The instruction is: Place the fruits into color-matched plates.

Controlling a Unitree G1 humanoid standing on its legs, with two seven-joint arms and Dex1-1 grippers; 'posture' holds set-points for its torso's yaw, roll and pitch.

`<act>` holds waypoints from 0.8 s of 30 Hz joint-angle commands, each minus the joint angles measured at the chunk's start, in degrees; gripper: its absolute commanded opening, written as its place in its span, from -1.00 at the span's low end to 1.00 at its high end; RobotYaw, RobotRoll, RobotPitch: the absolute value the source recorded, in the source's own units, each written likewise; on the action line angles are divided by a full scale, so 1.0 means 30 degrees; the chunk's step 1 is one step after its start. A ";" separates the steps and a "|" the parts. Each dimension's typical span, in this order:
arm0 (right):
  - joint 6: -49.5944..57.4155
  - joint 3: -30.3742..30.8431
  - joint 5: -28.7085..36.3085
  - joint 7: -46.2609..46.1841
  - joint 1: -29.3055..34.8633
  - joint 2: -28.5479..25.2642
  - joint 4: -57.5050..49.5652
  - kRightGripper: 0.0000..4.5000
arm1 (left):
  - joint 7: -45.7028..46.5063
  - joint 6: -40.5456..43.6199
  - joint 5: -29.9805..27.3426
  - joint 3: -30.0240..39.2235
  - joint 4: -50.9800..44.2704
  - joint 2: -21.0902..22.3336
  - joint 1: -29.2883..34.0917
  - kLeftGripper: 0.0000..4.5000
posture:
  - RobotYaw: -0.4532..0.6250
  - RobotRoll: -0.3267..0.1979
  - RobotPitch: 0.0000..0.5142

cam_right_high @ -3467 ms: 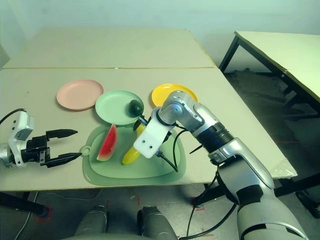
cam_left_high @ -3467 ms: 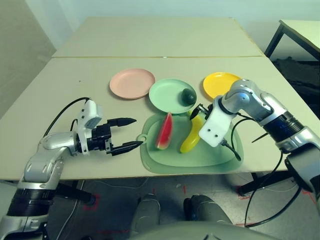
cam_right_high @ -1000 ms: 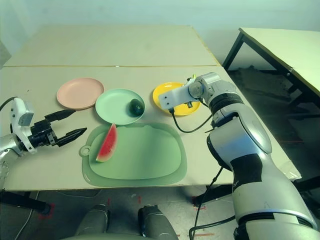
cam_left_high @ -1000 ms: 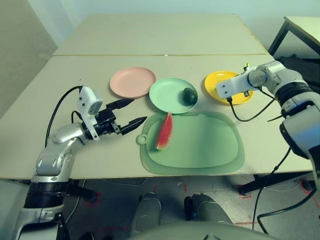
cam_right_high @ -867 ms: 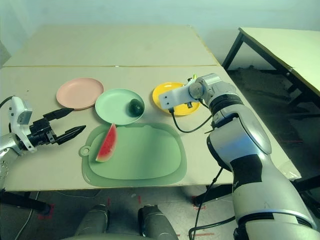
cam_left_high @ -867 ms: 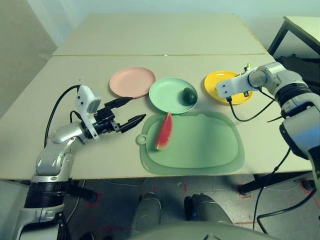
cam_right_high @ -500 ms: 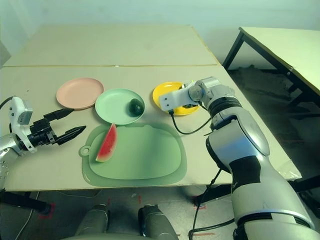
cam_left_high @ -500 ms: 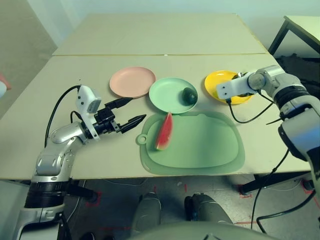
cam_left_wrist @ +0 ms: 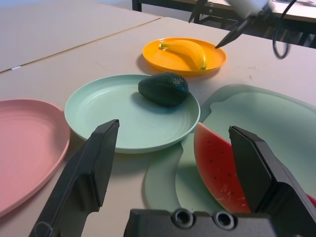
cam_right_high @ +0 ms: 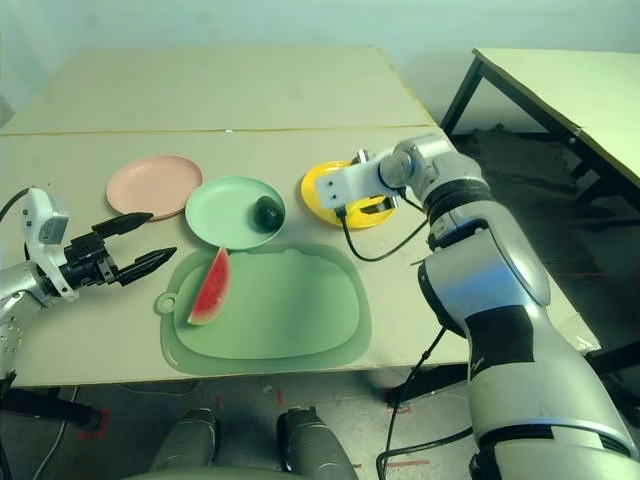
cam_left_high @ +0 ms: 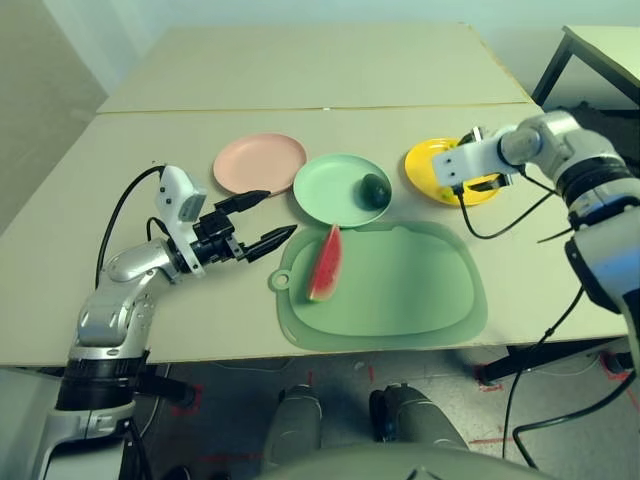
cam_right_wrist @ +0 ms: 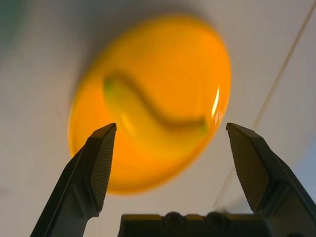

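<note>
The yellow banana lies on the yellow plate. My right gripper hovers open just above it, touching nothing. The dark-green avocado rests on the mint green plate. Nothing lies on the pink plate. The red watermelon wedge stands on its rind at the left end of the pale-green cutting mat. My left gripper is open, low over the table left of the watermelon, pointing toward it and the green plate.
The three plates stand in a row behind the cutting mat. A black cable hangs from my right wrist over the table's right side. Another table stands off to the right.
My right gripper has opened and lifted slightly from the yellow plate, leaving the banana lying there. The left arm has hardly moved.
</note>
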 commanded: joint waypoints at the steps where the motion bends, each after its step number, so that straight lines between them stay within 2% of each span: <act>1: 0.1534 -0.1352 0.2959 0.3641 0.2178 -0.0547 -0.4652 0.98 | -0.0508 -0.0292 0.0325 -0.0245 0.0417 0.0175 -0.0105 1.00 | -0.05 0.25 -0.61; 7: 0.7013 -0.2370 0.5538 0.6413 0.7146 -0.2006 -1.6051 0.98 | -0.1427 -0.0185 0.0179 -0.0237 0.0704 0.0637 -0.0049 1.00 | -0.08 0.25 -0.61; 12: 0.7385 -0.1557 0.5632 0.7317 0.8842 -0.2767 -2.0696 0.98 | -0.2377 -0.0124 0.0314 -0.0306 0.0803 0.1486 0.0352 1.00 | -0.07 0.25 -0.61; 15: 0.8008 -0.1172 0.5737 0.7458 0.8876 -0.2115 -2.1736 0.98 | -0.2821 -0.0324 0.0482 -0.0377 0.0842 0.1894 0.0648 1.00 | -0.04 0.25 -0.61; 19: 0.8132 -0.1090 0.5635 0.7091 0.8724 -0.1470 -2.1456 0.98 | -0.2866 -0.0271 0.0451 -0.0216 0.0460 0.2020 0.0944 1.00 | -0.01 0.25 -0.61; 24: 1.1397 -0.2939 0.6775 0.4919 1.0016 -0.0676 -2.1094 0.98 | -0.2806 -0.0709 0.0610 0.0022 0.0240 0.2117 0.1595 1.00 | 0.07 0.25 -0.60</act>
